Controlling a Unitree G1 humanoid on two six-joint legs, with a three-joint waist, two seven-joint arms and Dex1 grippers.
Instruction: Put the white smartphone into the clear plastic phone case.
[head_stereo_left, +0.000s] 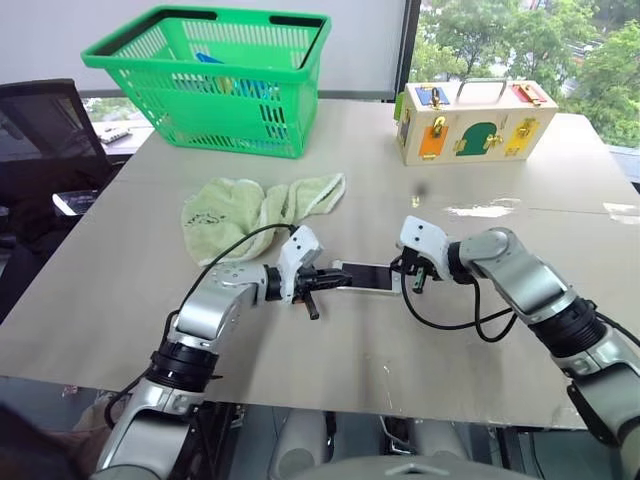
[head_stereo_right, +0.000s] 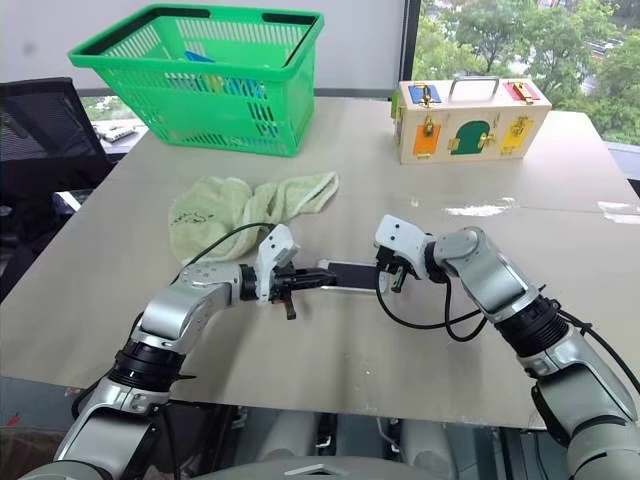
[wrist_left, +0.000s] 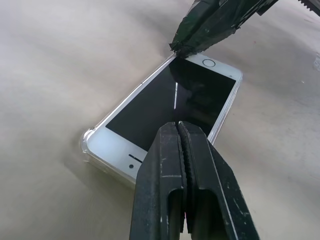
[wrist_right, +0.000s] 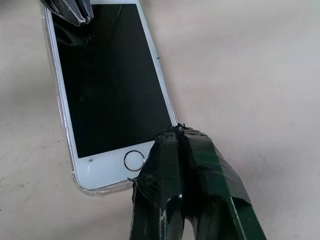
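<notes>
The white smartphone (wrist_left: 170, 110) lies screen up on the table, between my two hands. The clear plastic phone case (wrist_left: 88, 146) is around it, and its thin rim also shows along the phone's edge and corner (wrist_right: 82, 187). My left gripper (head_stereo_left: 337, 280) is shut, its tip resting over the phone's earpiece end (wrist_left: 178, 126). At the home-button end my right gripper (head_stereo_left: 398, 270) is shut too, its taped tip touching that corner (wrist_right: 175, 131). Neither gripper holds anything.
A crumpled pale green towel (head_stereo_left: 255, 208) lies just behind the phone. Behind it are a green basket (head_stereo_left: 215, 75) at the far left and a wooden latch box (head_stereo_left: 475, 122) at the far right. A black chair (head_stereo_left: 35, 130) stands off the table's left edge.
</notes>
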